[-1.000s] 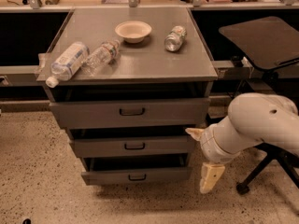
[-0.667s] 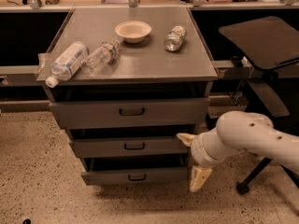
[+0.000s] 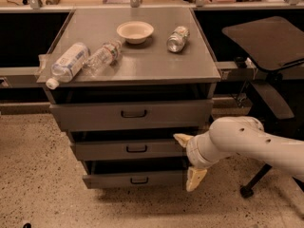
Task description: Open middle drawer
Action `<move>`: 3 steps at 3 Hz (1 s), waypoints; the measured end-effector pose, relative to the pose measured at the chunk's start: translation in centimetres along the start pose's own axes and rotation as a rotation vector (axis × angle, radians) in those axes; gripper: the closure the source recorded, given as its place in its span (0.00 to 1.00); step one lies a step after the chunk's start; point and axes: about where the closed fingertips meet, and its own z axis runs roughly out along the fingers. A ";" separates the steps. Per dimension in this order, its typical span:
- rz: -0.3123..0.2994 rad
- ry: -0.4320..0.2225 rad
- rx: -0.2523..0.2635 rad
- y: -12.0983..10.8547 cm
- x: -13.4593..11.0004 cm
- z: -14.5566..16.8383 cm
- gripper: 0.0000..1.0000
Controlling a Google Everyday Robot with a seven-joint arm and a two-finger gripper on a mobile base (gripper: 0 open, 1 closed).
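The fingers (image 3: 183, 138) of the gripper (image 3: 185, 162) are released and spread wide, one above the other, in the lower middle of the frame, just right of centre. The upper finger points left and lies at the top right corner of the middle drawer (image 3: 109, 150). The lower finger hangs downward at the right end of the bottom drawer (image 3: 109, 180). The pale arm (image 3: 251, 144) reaches in from the lower right edge of the frame.

The middle drawer sits in the centre of the frame, between the taller top drawer (image 3: 95, 115) above and the bottom drawer below. Its small black handle (image 3: 137, 148) lies left of the upper finger and apart from it. A dark gap shows above its front.

On the grey desk (image 3: 156, 63) in the upper half of the frame stand a pale bowl (image 3: 135, 31) and, right of it, a can (image 3: 177, 38) on its side. Two clear plastic bottles (image 3: 70, 64) (image 3: 102, 57) lie side by side toward the left edge. A dark flat panel (image 3: 266, 39) fills the upper right, and speckled floor (image 3: 33, 175) runs along the bottom.
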 end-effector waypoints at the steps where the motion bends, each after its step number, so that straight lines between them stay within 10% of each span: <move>1: -0.035 0.065 0.041 -1.4 1.7 5.1 0.00; 3: -0.076 0.093 0.103 -5.8 5.0 12.1 0.00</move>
